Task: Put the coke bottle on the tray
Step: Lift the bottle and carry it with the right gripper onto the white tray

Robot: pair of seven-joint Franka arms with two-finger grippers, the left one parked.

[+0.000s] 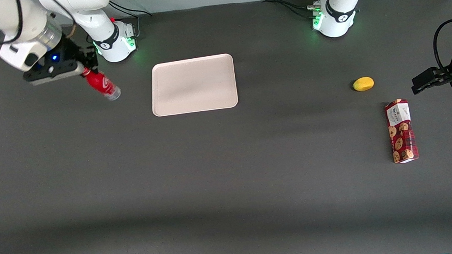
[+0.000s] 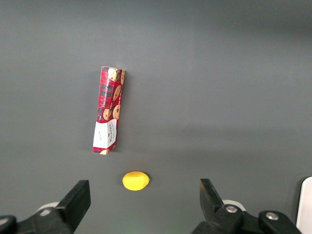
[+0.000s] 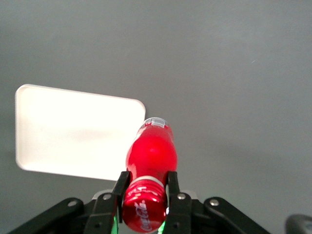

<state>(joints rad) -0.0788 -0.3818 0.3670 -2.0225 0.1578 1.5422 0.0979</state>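
1. Cap of the coke bottle [image 1: 102, 84] is hidden by the gripper [image 1: 86, 68] in the front view; jaws clamped at its neck
2. Tray [image 2: 307, 204] is cut off by the left wrist view's edge; only a sliver is seen
3. Print on the cookie box [image 1: 401, 131] is too small to be read

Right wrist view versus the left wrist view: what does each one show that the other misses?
Only the right wrist view shows the gripper shut on the coke bottle, held above the table, with most of the tray below. Only the left wrist view shows the cookie box and a small yellow object lying apart. Both show the dark table, and a sliver of tray sits at the left wrist view's edge.
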